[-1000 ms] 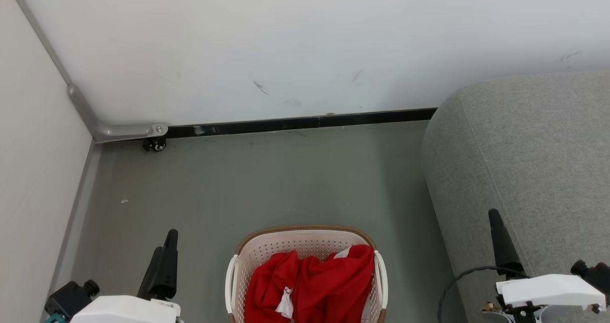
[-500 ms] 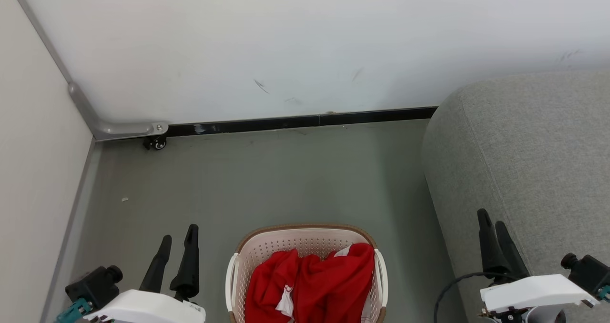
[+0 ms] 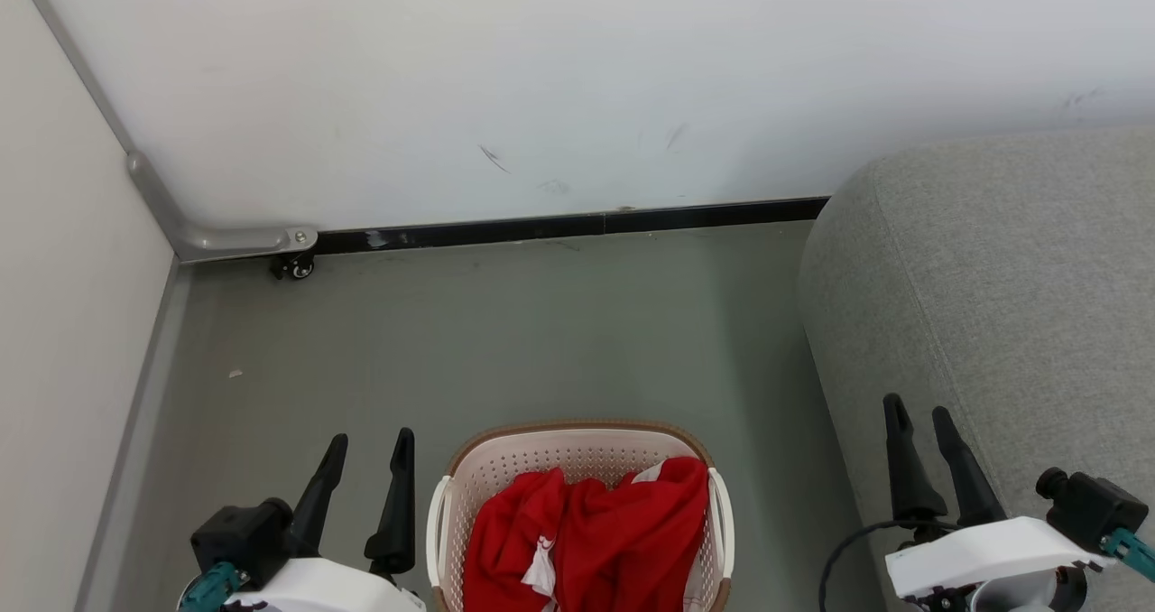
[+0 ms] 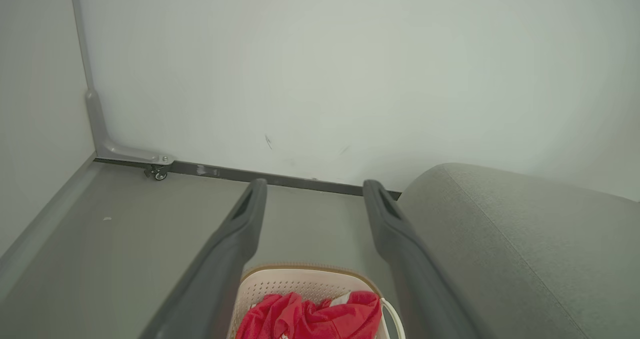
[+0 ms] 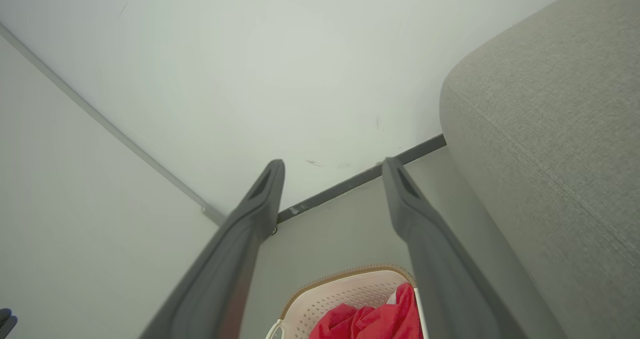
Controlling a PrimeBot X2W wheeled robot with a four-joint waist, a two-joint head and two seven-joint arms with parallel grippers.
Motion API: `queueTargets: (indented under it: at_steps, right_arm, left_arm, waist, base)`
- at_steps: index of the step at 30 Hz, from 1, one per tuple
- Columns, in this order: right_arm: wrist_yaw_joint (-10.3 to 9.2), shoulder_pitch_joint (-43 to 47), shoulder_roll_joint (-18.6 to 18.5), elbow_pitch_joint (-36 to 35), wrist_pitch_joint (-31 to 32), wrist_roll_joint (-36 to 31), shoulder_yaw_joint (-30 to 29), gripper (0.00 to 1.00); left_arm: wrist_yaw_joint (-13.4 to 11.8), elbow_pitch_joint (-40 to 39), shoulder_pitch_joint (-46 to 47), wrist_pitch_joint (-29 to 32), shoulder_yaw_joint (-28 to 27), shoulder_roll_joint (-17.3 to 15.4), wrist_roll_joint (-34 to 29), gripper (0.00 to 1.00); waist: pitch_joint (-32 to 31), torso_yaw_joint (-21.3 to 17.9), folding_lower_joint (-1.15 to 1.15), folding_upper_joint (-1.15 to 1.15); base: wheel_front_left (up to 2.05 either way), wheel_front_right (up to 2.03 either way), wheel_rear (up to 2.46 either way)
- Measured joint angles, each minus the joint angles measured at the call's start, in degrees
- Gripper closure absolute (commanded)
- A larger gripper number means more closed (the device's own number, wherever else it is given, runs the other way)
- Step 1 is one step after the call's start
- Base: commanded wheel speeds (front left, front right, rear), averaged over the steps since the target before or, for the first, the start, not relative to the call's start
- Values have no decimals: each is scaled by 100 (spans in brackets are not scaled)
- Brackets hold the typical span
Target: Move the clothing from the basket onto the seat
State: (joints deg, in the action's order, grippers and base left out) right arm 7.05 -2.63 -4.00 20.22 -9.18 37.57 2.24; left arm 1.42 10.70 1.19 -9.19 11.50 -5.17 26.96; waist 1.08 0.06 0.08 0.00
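None of the clothing (image 3: 614,540) lies on the seat (image 3: 1020,305) yet, so the whole task appears to lie ahead. At the left, the left gripper (image 3: 373,436) hangs over the floor (image 3: 541,341) just beside the basket (image 3: 577,430), fingers spread wide and empty. In the middle, the red garments sit crumpled inside the cream perforated basket, a white patch showing among the folds; I cannot tell how many pieces there are. At the right, the right gripper (image 3: 918,406) hovers at the grey seat's near edge, equally wide, holding nothing. Left to do: reach in, lift, and carry the clothing across.
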Motion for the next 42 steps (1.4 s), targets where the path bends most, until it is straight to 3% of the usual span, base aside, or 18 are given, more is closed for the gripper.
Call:
queueTargets:
  at_steps: [24, 42]
  right_arm:
    - [2, 21, 73, 409, -300, -2067, 154, 0]
    - [2, 21, 100, 408, -301, -2098, 129, 0]
  left_arm:
    - [-445, 143, -108, -498, 403, -23, -2085, 0]
    - [-626, 505, -116, -503, 151, 51, -2005, 0]
  waist:
    - [-106, 33, -4, 0]
    - [-90, 21, -5, 0]
  base:
    - [0, 0, 0]
    - [0, 0, 0]
